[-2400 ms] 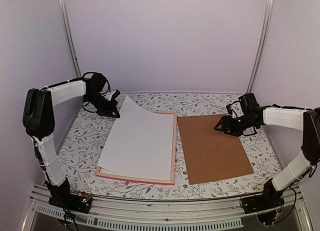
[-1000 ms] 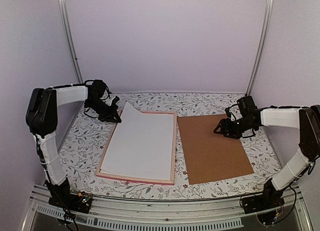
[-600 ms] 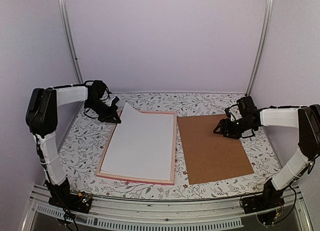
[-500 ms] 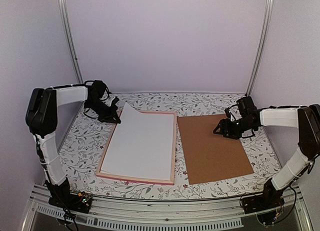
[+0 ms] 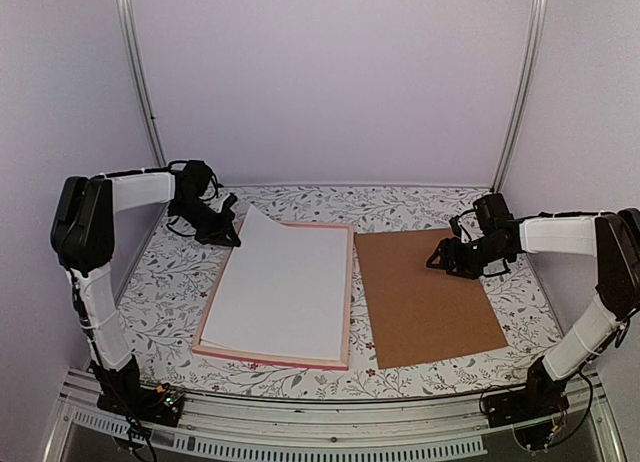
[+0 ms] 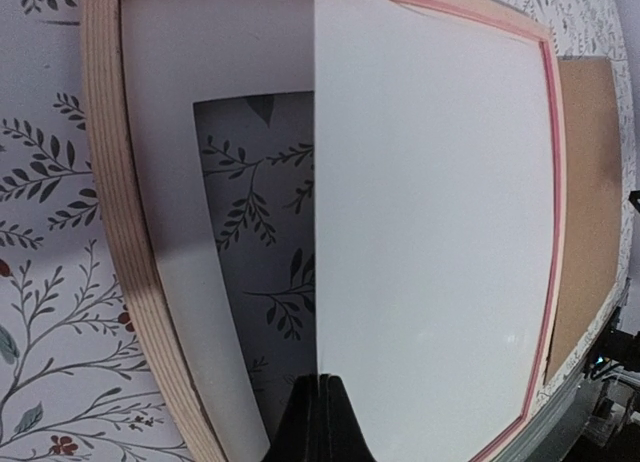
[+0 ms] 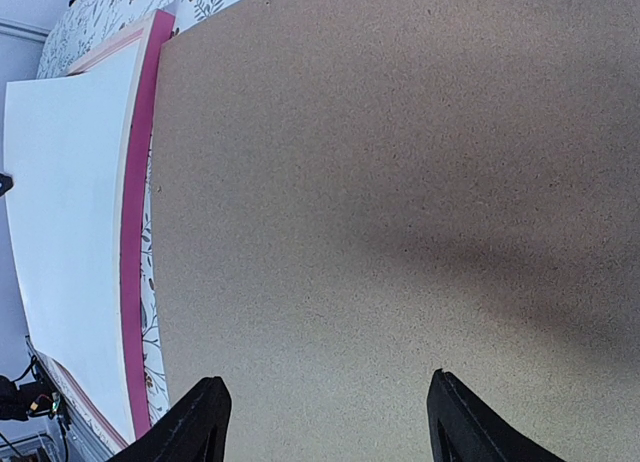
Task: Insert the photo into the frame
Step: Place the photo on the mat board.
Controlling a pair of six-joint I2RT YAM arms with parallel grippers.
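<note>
White side up, the photo [image 5: 285, 287] lies over the pink frame [image 5: 347, 312] on the bench [image 5: 175, 282]. Its near edge is down inside the rim and its far-left corner is held up off it. The left tool [image 6: 320, 422] is pinched together on that lifted corner. Under the sheet, a white mat [image 6: 165, 132] with a window sits in the frame. The right tool [image 7: 327, 382] hovers with jaws apart over the brown board [image 5: 430, 302] beside the frame, holding nothing. The step appears to be laying the photo flat. It is best done by lowering the corner slowly, with the sheet's edges parallel to the rim so the far edge drops inside rather than resting on the wood. The tool should part only once the corner is seated. A thin sheet is likely to bow or slide if dropped from a height.
</note>
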